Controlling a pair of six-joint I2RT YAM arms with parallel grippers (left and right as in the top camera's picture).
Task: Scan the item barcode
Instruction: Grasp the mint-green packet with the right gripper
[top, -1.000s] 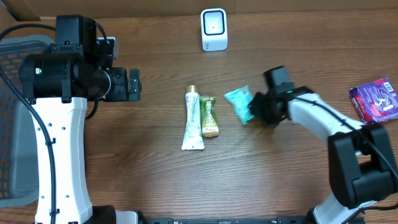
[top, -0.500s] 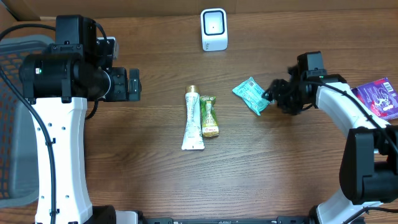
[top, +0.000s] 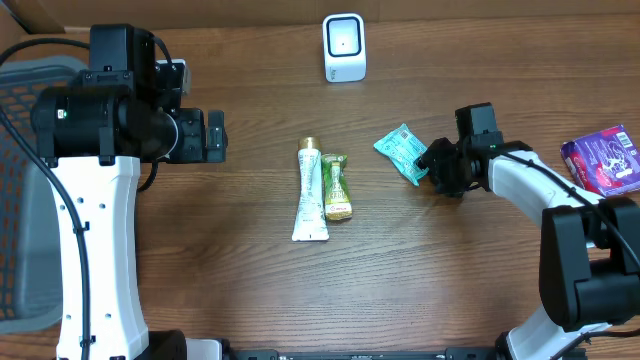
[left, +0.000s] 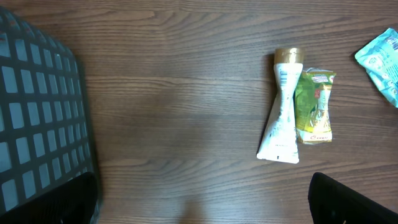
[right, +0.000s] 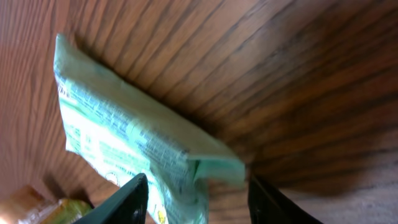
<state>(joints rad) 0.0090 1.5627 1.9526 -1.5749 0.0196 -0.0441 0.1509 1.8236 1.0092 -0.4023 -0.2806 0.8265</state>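
Since a second ago the teal packet (top: 401, 152) has slid toward 2 o'clock and now lies on the table (top: 250, 290), at 5 o'clock from the scanner (top: 344, 47). My right pincer (top: 430, 163) is half open and straddles the packet's end, gripping nothing. I judge a regrasp is needed before any scan.

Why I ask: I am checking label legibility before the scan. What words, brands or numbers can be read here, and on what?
No text reads clearly in any view.
teal packet: dense dark print, blurred, unreadable.
white tube: fine print, too small.
green packet: lettering too blurred.
purple packet: pale marks, too small.
white scanner: no lettering visible.
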